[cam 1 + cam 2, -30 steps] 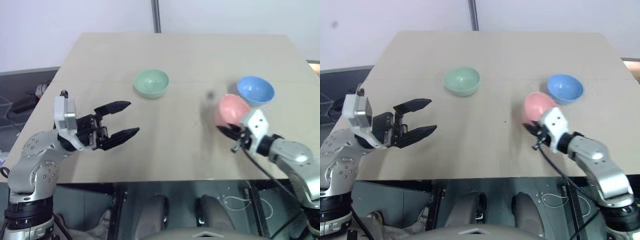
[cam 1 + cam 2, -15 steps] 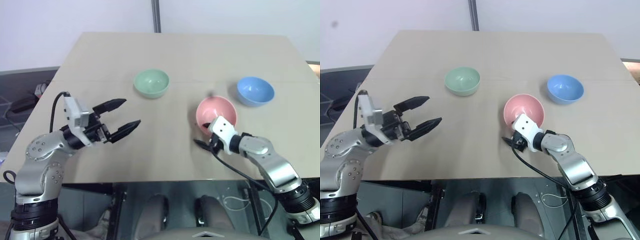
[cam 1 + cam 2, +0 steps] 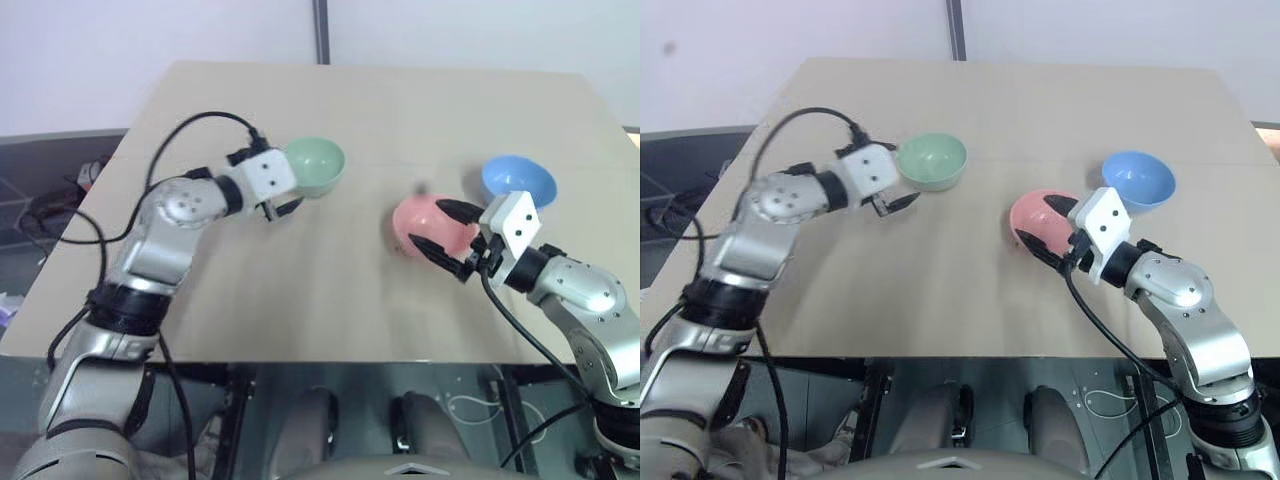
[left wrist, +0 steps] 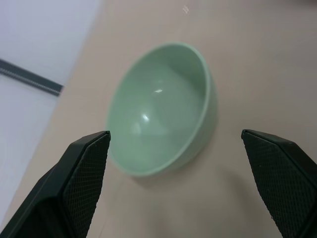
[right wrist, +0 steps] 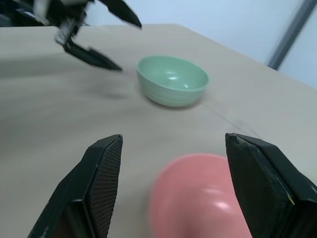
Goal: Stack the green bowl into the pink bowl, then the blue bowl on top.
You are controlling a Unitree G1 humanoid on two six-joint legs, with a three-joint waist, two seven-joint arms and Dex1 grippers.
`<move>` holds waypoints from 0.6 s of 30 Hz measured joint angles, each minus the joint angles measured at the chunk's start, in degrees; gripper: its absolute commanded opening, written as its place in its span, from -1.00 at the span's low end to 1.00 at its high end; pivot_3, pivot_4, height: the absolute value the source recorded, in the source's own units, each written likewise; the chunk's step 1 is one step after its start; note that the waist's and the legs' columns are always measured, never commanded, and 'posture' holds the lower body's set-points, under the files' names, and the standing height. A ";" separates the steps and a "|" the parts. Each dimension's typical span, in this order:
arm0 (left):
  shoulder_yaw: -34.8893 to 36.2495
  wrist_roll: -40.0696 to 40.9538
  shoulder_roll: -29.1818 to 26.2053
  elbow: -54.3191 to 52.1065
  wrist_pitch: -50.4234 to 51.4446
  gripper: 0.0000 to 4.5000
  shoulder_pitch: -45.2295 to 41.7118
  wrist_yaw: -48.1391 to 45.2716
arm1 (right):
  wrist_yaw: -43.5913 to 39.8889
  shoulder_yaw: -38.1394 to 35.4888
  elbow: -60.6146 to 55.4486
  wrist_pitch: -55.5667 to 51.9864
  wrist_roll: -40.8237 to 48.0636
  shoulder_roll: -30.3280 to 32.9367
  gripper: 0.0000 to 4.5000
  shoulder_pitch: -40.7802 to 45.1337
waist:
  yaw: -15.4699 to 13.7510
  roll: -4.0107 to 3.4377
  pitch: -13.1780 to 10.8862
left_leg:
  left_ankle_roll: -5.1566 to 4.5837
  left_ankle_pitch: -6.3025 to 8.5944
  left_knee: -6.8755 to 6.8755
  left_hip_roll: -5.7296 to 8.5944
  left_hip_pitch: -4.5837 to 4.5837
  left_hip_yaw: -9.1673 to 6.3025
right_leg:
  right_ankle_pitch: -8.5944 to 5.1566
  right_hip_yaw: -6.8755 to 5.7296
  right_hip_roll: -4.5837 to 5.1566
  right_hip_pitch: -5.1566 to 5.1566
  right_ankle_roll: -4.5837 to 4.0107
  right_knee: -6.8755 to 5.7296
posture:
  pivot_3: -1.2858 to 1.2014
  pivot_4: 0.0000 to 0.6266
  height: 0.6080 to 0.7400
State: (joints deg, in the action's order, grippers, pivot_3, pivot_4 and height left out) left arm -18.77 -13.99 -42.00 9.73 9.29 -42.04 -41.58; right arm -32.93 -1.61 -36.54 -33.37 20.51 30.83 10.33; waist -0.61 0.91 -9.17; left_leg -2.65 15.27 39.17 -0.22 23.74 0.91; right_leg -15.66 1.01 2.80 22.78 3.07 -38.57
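Left end effector, fingers spread wide and holding nothing, faces the green bowl from the desk's left side; one finger and the other flank the bowl without touching it. Green bowl: upright on the desk, in the far-left part of the surface, mouth up and empty. Right end effector, fingers parted, reaches toward the pink bowl; its two black fingertips stand to either side of the bowl, and whether they touch it cannot be told. Pink bowl: right of the desk's middle, upright on the desk, mouth up, blurred in the right wrist view. Blue bowl: upright near the desk's right edge, just beyond the pink bowl and apart from it. Green and pink bowls lie well apart, with bare desk between them. A black cable loops over the left arm.
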 measured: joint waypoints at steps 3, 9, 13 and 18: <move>-6.10 -7.24 3.85 10.21 -7.41 0.89 -3.30 2.21 | 2.15 -1.58 -1.90 -0.21 0.26 -0.25 0.62 -0.73 | -0.02 0.02 -0.03 | 0.01 0.00 0.00 -0.03 0.14 0.03 | 0.00 0.05 0.00 0.16 0.00 0.00 | 0.03 -0.52 1.00; -7.73 -11.42 7.70 20.10 -15.09 -0.26 -7.84 4.41 | 3.53 -6.54 -6.34 -1.41 2.79 0.31 0.63 -4.24 | -0.16 0.05 -0.05 | -0.02 0.01 0.02 -0.03 0.15 0.03 | 0.00 0.04 0.03 0.14 0.01 -0.02 | 0.03 -0.52 1.00; -7.76 -11.81 8.83 23.70 -17.73 -0.97 -8.67 4.47 | 3.60 -8.64 -7.93 -1.60 3.88 1.03 0.63 -6.55 | -0.04 0.07 -0.06 | -0.01 0.01 0.02 -0.06 0.15 0.02 | 0.00 0.03 0.00 0.16 0.01 -0.06 | 0.03 -0.52 1.00; -6.54 -9.48 9.77 22.93 -20.20 -0.97 -9.20 1.19 | 3.19 -11.41 -9.19 -1.60 5.72 2.21 0.63 -9.85 | -0.11 0.08 -0.07 | -0.01 0.01 0.05 -0.06 0.16 0.03 | 0.00 0.04 0.03 0.15 0.01 -0.05 | 0.03 -0.52 1.00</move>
State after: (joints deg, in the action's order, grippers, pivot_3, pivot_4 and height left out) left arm -25.31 -23.47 -32.23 32.66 -10.91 -51.24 -40.38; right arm -29.73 -13.02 -45.74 -34.97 26.23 33.04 0.48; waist -0.72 0.99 -9.25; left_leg -2.66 15.28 39.21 -0.28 23.90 0.94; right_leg -15.66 1.04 2.83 22.92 3.08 -38.62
